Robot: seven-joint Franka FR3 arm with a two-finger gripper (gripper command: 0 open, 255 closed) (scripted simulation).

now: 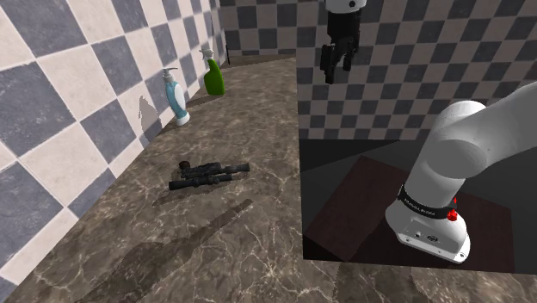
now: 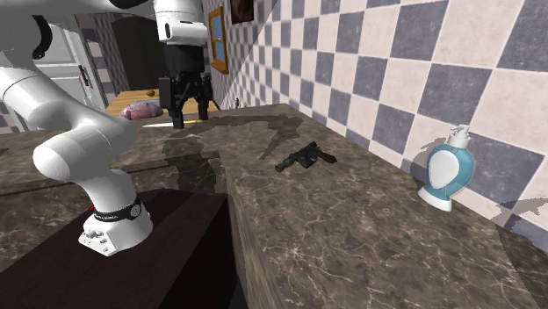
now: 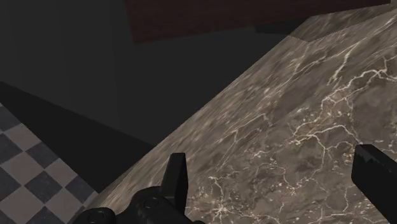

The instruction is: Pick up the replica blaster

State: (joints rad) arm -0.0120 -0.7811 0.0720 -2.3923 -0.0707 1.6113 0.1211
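Note:
The replica blaster is a black pistol-shaped piece lying flat on the marbled brown counter, about midway along the checkered wall. In the second exterior view the blaster lies well to the right of my hand. My gripper hangs high in the air, up and to the shoulder view's right of the blaster, over the counter's edge. Its fingers point down and stand apart. In the wrist view the gripper is open with bare counter between the fingers.
A blue and white pump dispenser and a green bottle stand against the wall beyond the blaster. My stand sits in a dark recess beside the counter. A wooden table with a pink object lies behind the arm.

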